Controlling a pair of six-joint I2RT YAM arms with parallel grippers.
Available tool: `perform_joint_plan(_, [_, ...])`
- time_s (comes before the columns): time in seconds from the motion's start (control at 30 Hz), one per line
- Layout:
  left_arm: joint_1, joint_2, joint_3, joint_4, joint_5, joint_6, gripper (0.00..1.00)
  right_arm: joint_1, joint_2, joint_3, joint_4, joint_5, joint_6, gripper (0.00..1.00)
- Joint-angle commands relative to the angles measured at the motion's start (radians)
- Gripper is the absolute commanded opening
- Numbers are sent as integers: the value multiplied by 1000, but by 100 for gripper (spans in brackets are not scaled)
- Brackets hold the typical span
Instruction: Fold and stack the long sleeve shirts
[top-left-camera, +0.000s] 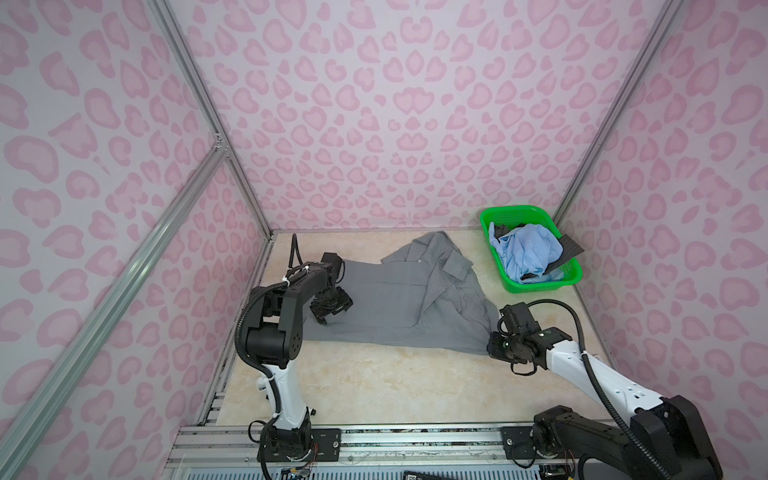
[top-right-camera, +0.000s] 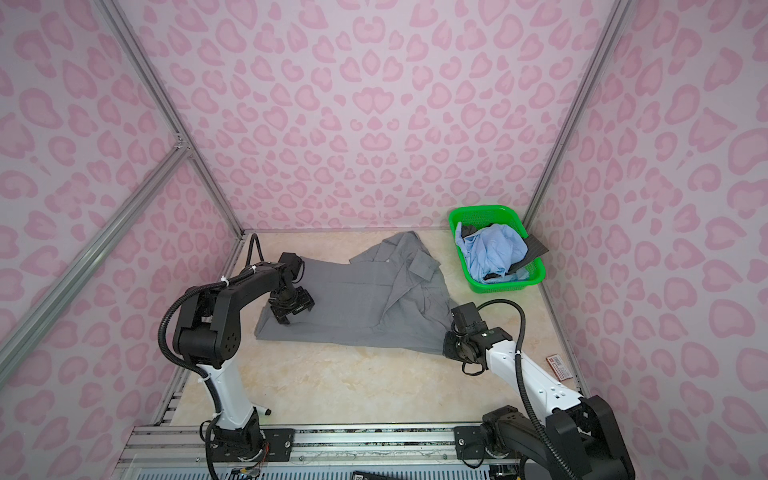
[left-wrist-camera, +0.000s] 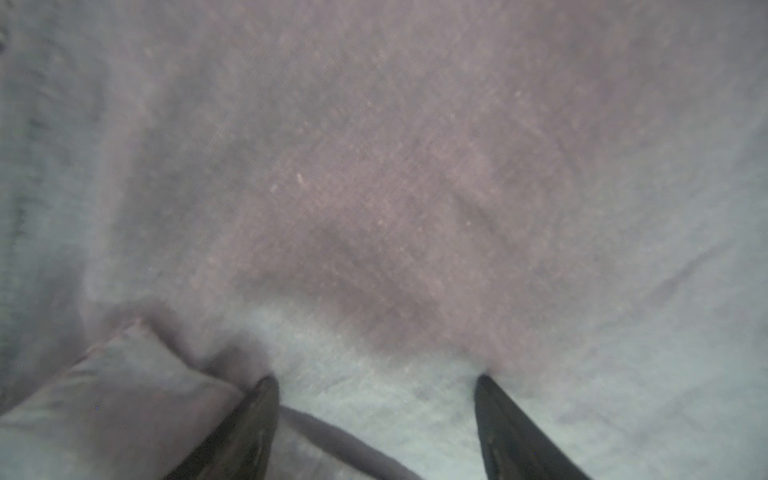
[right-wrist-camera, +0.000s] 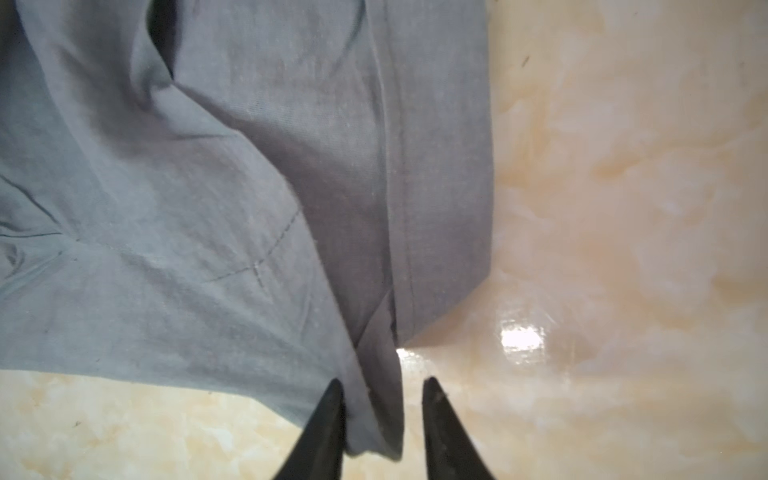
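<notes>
The right gripper (right-wrist-camera: 382, 380) stands half open around a corner of the grey shirt (top-left-camera: 395, 299), not pinching it, the left gripper (left-wrist-camera: 376, 376) wide open, empty, over its other end; nothing is folded yet: it lies rumpled on the table (top-left-camera: 374, 382), more shirts (top-left-camera: 525, 249) in the basket (top-left-camera: 540, 286) beyond

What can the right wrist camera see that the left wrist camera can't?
Only the right wrist view shows the beige table and the edge of the grey shirt, a corner lying between the fingers of the open right gripper. Only the left wrist view shows cloth filling the whole picture, with a puffy fold beside the open left gripper. Both show the grey shirt and two black gripper fingers.
</notes>
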Motion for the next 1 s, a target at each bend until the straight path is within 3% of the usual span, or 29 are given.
perform_joint_plan(0.0, [3,1,-29,-11,12,-8,77,15,-28,49,-49,-11,-15,39])
perform_joint_plan(0.17, [4,-109,-56,-22,14,-4,77,151,-68,179,-101,76,-32,46])
perform_joint_plan(0.3, [4,-177,-94,-37,8,4,78,260,17,213,-19,35,0,46])
perform_joint_plan(0.5, [4,-266,-197,-18,15,8,78,279,254,213,125,-62,16,39])
perform_joint_plan(0.67, [-5,-380,-304,9,37,8,78,267,357,162,175,-40,20,38])
perform_joint_plan(0.8, [-22,-450,-398,21,38,4,78,252,360,94,186,17,41,41])
perform_joint_plan(0.97, [-37,-497,-466,7,30,16,78,257,296,86,127,9,29,45])
